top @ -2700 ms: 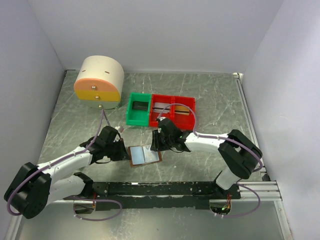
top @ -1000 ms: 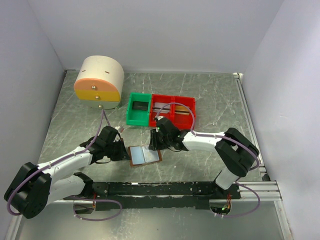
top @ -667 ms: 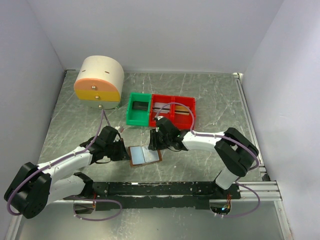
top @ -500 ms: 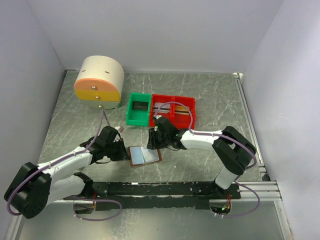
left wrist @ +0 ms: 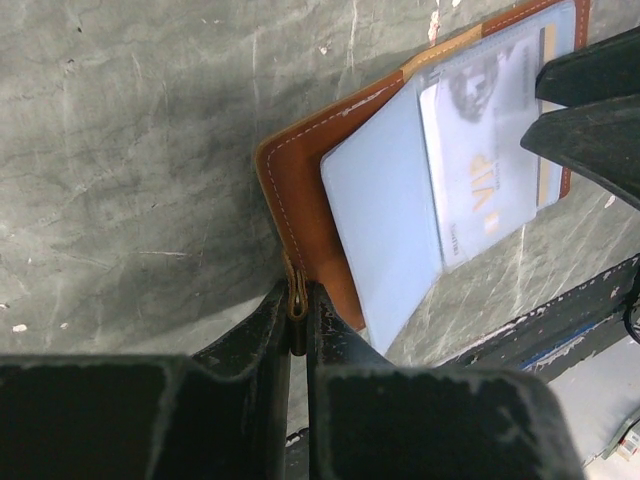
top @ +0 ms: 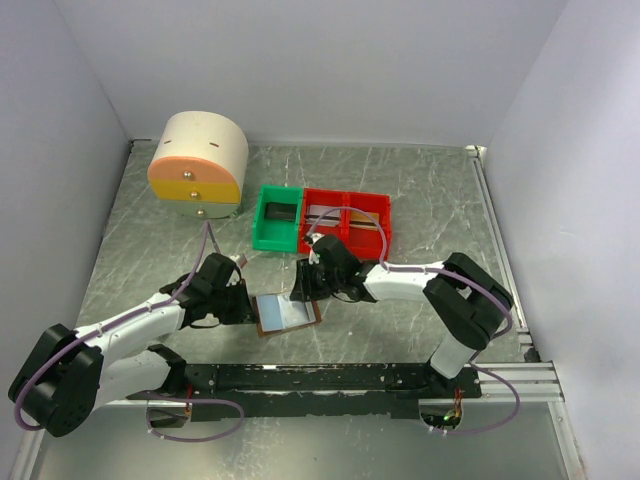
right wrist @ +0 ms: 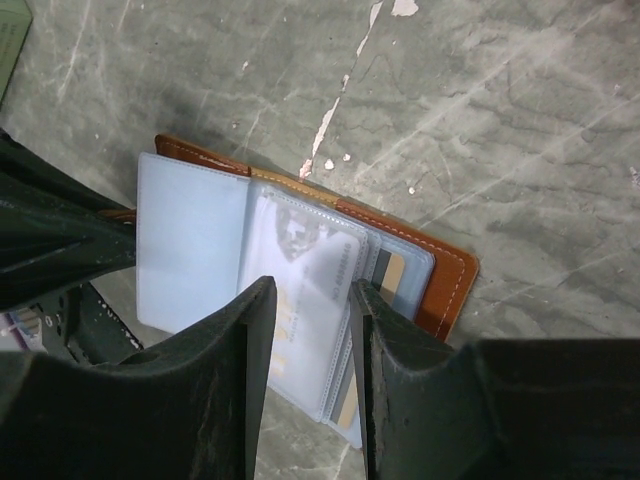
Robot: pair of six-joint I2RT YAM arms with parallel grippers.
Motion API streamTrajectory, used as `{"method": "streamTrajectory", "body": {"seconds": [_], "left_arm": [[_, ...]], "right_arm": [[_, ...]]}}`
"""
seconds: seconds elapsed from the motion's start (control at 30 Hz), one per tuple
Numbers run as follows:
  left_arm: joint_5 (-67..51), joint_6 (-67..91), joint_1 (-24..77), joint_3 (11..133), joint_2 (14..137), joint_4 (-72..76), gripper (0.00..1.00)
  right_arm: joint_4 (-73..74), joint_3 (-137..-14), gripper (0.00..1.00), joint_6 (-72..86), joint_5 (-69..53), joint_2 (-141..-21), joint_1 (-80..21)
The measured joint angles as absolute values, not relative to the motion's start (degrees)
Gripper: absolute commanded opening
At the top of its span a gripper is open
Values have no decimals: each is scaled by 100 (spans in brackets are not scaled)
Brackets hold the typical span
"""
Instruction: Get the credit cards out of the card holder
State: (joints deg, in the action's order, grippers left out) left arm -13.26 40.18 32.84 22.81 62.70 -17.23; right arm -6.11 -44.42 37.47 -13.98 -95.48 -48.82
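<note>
1. Clamping tight on the small brown tab (left wrist: 296,290) with the left gripper (left wrist: 297,306), pinning the card holder (top: 288,314) open and flat on the table (top: 430,200), just beyond the arm bases.
2. Still seeing a VIP card (right wrist: 300,250) tucked in its clear sleeve, with more card edges (right wrist: 392,274) peeking out behind it. Judging nothing as extracted yet, with the whole pull-out remaining.
3. Hanging the right gripper (right wrist: 308,298) over that sleeve, jaws parted and straddling it, clasping nothing. Not managing to tell whether the fingertips are touching the plastic.
4. Comparing with a few seconds back: reaching further left across the holder's right-hand panel now, covering more of the pale blue. Also noticing the holder looking slightly twisted and drawn toward the left arm.
5. Leaving the green bin (top: 275,218) and red bin (top: 350,215) beyond exactly as they were, and spotting no loose card beside the holder.
</note>
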Motion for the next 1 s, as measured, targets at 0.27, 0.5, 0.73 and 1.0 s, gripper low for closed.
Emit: {"method": "streamTrajectory", "body": {"seconds": [0.27,0.5,0.73,1.0], "left_arm": [[-1326,3990,3284,2281,6272,-1743,14],[-1330,3988,3284,2281,6316,-1658,14],[-1330,3988,3284,2281,6329,-1581,14],[-1306,4018,3286,2281,6318,-1529,16]], "right_arm": [[-1144,-4108,36,3990,-1671,-9229,-4869],[-1693,-4069,36,4211,-2086,-9133,-4899],[-1861,-4069,35,4292,-2349,-9194,-4925],[-2093,-4292,35,4342,-2624,-9695,-5122]]}}
